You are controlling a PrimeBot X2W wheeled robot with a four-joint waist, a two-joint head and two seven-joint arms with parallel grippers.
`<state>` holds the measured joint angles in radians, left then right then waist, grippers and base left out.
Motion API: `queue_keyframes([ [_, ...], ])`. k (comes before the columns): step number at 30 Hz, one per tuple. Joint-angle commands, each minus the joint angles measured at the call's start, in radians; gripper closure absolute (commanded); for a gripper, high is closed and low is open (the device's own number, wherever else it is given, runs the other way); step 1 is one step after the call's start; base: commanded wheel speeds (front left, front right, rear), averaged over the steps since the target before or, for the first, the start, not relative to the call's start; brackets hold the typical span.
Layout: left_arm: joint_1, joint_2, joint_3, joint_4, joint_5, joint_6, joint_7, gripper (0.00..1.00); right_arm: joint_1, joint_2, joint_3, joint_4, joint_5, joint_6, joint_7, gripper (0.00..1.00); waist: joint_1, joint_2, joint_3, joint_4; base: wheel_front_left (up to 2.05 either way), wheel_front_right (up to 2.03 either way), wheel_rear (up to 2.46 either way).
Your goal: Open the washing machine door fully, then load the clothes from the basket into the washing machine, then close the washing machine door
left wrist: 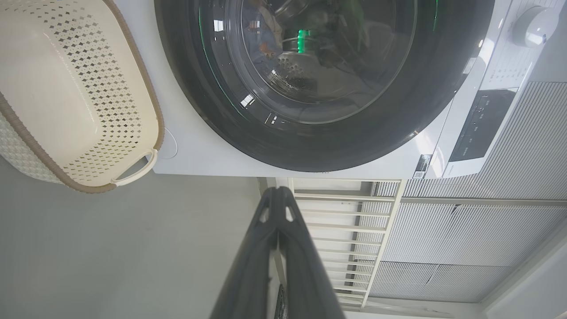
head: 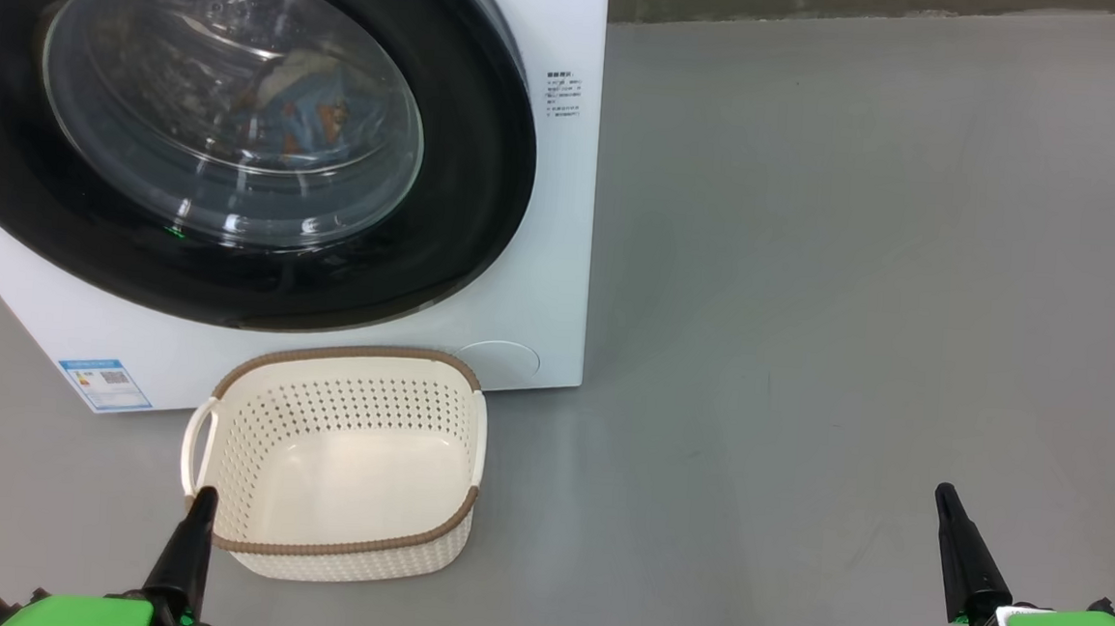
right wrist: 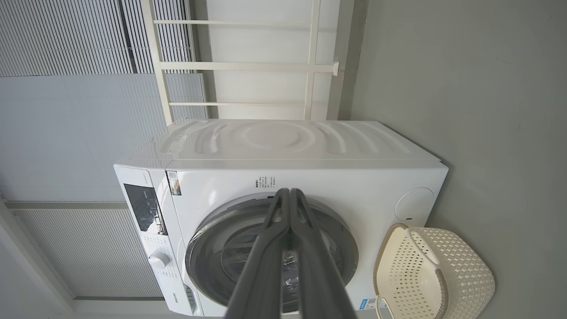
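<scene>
- Grippers first: left gripper (head: 201, 509) at the lower left of the head view, fingers pressed together, empty. Right gripper (head: 947, 501) at the lower right is likewise clenched on nothing.
- Left fingertip overlaps the near rim of the basket (head: 362, 350) in the picture; whether it touches or hangs above it, I cannot tell. Basket is bare inside, sitting on the floor (head: 860, 273) just in front of the machine.
- Up and left, the washing machine door (head: 226, 201) lies flat against the washing machine (head: 551, 255). The clothes (head: 304, 109) show blue and cream through the glass (head: 141, 162), inside the drum (head: 197, 30).
- Looks like all three steps are done.
- Watch-outs: a latch that hasn't caught would let the door drift open, and a forward sweep of the left gripper would shove that light basket.
</scene>
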<state>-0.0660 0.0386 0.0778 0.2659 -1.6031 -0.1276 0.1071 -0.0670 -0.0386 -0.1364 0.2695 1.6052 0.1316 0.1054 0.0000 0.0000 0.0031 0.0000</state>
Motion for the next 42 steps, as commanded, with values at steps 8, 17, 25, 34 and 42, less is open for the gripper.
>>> queue_keyframes([
  [8,-0.042,0.012,0.036,-0.021,-0.005,-0.003,0.006,1.00,-0.041,-0.012,0.023,-0.025,0.004,-0.001,0.008,1.00,0.0001,0.0000,0.000,0.000,0.00,0.00,0.00],
  [17,-0.042,0.012,0.036,-0.021,-0.005,-0.003,0.006,1.00,-0.041,-0.012,0.023,-0.025,0.004,-0.001,0.008,1.00,0.0001,0.0000,0.000,0.000,0.00,0.00,0.00],
  [25,-0.042,0.012,0.036,-0.021,-0.005,-0.003,0.006,1.00,-0.041,-0.012,0.023,-0.025,0.004,-0.001,0.008,1.00,0.0001,0.0000,0.000,0.000,0.00,0.00,0.00],
  [34,-0.042,0.012,0.036,-0.021,-0.005,-0.003,0.006,1.00,-0.041,-0.012,0.023,-0.025,0.004,-0.001,0.008,1.00,0.0001,0.0000,0.000,0.000,0.00,0.00,0.00],
  [42,-0.042,0.012,0.037,-0.021,-0.005,-0.003,0.006,1.00,-0.041,-0.012,0.023,-0.025,0.004,-0.001,0.008,1.00,0.0001,0.0000,0.000,0.000,0.00,0.00,0.00],
])
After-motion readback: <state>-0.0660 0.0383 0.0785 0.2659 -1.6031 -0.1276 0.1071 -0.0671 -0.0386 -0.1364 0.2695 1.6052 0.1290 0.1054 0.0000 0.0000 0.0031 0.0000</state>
